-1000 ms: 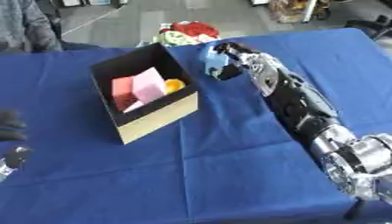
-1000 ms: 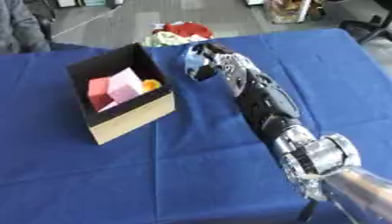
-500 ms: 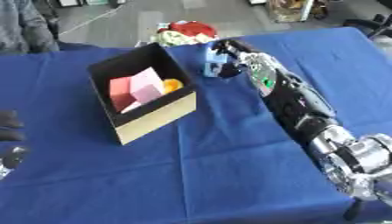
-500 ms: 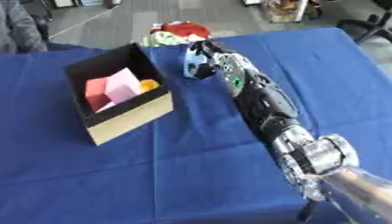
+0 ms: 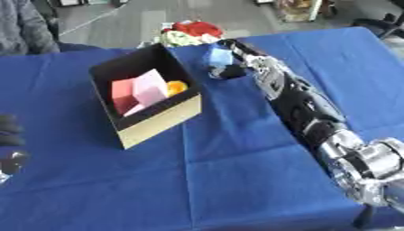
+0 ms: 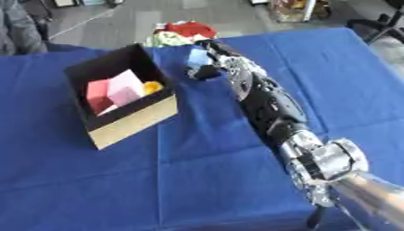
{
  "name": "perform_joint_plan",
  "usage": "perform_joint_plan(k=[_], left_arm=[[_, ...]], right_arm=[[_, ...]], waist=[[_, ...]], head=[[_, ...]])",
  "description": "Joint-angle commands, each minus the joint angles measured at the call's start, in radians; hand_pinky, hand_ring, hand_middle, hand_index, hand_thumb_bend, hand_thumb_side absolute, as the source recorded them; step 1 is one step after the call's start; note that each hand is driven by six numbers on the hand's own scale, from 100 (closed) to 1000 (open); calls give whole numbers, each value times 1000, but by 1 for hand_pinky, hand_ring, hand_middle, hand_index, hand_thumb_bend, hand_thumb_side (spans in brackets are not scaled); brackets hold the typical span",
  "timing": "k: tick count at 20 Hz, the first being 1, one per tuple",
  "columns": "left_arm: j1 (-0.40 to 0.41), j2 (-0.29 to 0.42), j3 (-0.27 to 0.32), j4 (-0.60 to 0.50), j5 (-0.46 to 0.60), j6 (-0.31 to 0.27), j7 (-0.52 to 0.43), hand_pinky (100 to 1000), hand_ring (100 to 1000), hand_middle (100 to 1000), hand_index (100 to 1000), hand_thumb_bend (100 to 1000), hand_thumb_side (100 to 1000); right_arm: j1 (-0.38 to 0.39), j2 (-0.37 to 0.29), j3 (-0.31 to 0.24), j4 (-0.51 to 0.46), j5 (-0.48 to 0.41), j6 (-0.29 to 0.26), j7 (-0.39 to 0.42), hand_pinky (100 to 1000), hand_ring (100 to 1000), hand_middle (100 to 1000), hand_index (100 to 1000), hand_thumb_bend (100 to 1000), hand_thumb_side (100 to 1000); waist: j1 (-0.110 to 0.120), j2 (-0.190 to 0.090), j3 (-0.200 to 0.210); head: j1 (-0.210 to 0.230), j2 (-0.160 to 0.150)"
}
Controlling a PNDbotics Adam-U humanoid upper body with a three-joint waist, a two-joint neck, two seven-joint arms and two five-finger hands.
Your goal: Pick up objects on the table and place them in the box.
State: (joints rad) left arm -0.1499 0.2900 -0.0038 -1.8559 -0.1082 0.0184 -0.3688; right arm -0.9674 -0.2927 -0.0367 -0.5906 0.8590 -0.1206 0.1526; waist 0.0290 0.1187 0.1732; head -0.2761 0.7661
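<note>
The fingers of the right hand (image 5: 230, 67) are curled round a light blue object (image 5: 220, 56), held above the blue tablecloth (image 5: 236, 171) near the table's far edge, just right of the box (image 5: 150, 118). The black and silver right arm (image 5: 308, 117) runs from the lower right corner diagonally up to that hand. The box is black inside with a tan outer wall, stands askew on the cloth, and contains a pink block (image 5: 148, 88), a red block (image 5: 121, 91) and a small orange object (image 5: 176, 87). A heap of red, white and green items (image 5: 188, 32) lies at the far edge behind the hand. The left hand (image 5: 9, 131) shows dark at the left edge; its finger state cannot be determined. Beyond the table lies a grey floor (image 5: 118, 18).
</note>
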Motion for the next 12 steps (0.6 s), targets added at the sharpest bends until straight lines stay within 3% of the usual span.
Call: perform_joint_plan(k=[1, 4, 5, 8, 12], left_arm=[[-13, 10, 5, -22, 1, 0, -2, 766, 630, 648, 811, 615, 492], [-13, 10, 5, -22, 1, 0, -2, 766, 630, 648, 811, 615, 492], [-13, 10, 5, -22, 1, 0, -2, 767, 631, 648, 811, 614, 493], [-11, 7, 4, -22, 0, 0, -2, 767, 631, 648, 810, 614, 493], [-11, 4, 4, -22, 1, 0, -5, 768, 631, 648, 811, 614, 494]], right_arm=[[-22, -23, -4, -10, -4, -1, 6, 1000, 1000, 1000, 1000, 356, 409], [-22, -23, -5, -11, -4, 0, 6, 1000, 1000, 1000, 1000, 356, 409], [-21, -24, -4, -9, -3, 1, 7, 1000, 1000, 1000, 1000, 406, 391], [-1, -47, 10, 44, 31, 35, 35, 1000, 1000, 1000, 1000, 421, 398], [-10, -30, 12, 73, 95, 85, 86, 1000, 1000, 1000, 1000, 421, 404]], waist=[[-4, 2, 2], [-4, 2, 2], [-4, 2, 2], [0, 7, 5], [2, 7, 7]], head=[[-3, 4], [-3, 4], [-3, 4], [-11, -1], [-14, -2]])
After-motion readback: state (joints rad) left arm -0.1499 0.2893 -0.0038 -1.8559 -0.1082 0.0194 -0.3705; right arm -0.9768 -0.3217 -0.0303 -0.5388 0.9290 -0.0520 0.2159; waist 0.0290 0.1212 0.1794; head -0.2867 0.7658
